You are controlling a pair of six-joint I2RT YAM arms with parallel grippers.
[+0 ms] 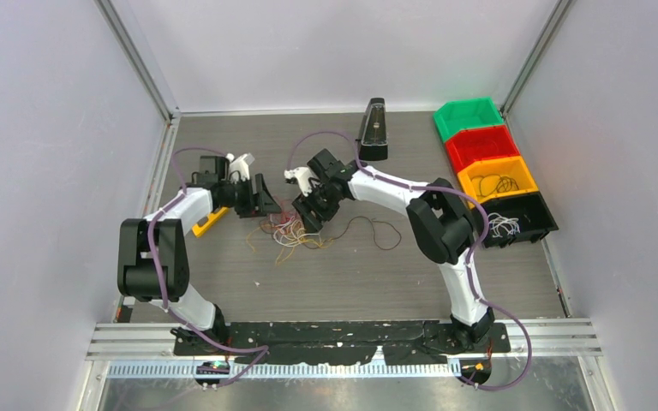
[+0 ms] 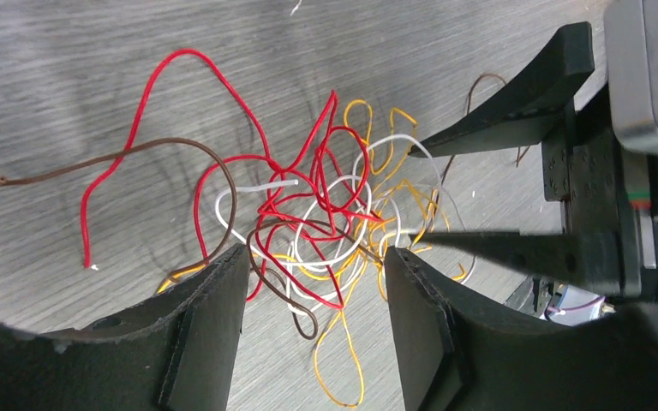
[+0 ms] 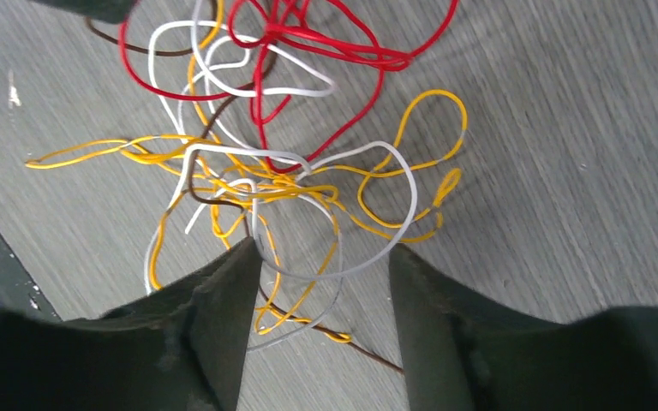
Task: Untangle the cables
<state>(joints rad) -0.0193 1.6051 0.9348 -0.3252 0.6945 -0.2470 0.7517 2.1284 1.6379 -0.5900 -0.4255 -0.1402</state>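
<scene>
Found the left gripper (image 2: 315,257) parted wide over the cables (image 2: 308,201), clamping nothing. Found the right gripper (image 3: 321,253) likewise spread, straddling the same tangle without pinching any strand.

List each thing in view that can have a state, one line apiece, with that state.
tangle of cables, knotted, lying flat.
loose brown cable, spread out right of the tangle.
left gripper, jaws open over the tangle, holding nothing.
right gripper, jaws open over the tangle, holding nothing.
green bin, looks empty.
red bin, looks empty.
yellow bin, holds dark cables.
black bin, holds white cables.
</scene>
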